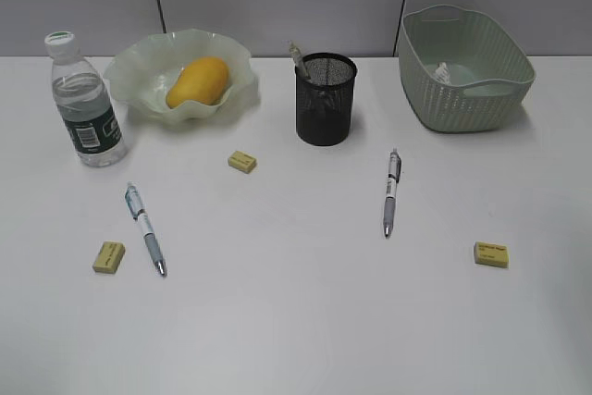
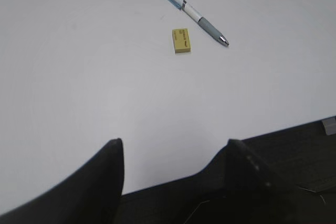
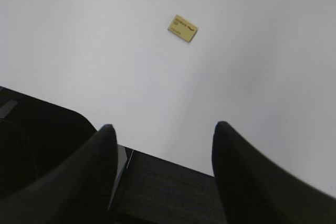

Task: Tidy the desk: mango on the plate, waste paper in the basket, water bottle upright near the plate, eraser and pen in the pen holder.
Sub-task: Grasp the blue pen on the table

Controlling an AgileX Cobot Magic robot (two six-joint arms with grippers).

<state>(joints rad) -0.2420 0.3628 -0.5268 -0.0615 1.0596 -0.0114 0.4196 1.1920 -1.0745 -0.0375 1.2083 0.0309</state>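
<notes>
The smooth yellow-orange mango [image 1: 198, 81] lies in the translucent pale green ruffled plate [image 1: 139, 69] at the far side of the plain white counter [image 1: 296, 321]. Just beside the plate stands the clear plastic water bottle [image 1: 83, 104] with dark green label and white cap, upright. The black wire-mesh pen holder [image 1: 326, 99] has one pen-like thing [image 1: 298, 59] sticking out; a white scrap [image 1: 442, 72] sits inside the pale green woven-look basket [image 1: 462, 76].

The left tool [image 2: 173, 153] hangs over the counter's near edge, its jaws standing wide with nothing between them. Ahead of it lie a small yellow eraser [image 2: 181, 41] and a blue-and-grey pen [image 2: 191, 12], near each other but apart. The right tool [image 3: 164, 137] hovers likewise, wide and empty, another yellow eraser [image 3: 183, 27] ahead of it.

A third eraser [image 1: 242, 162] and a grey pen [image 1: 391, 191] lie loose mid-counter.
</notes>
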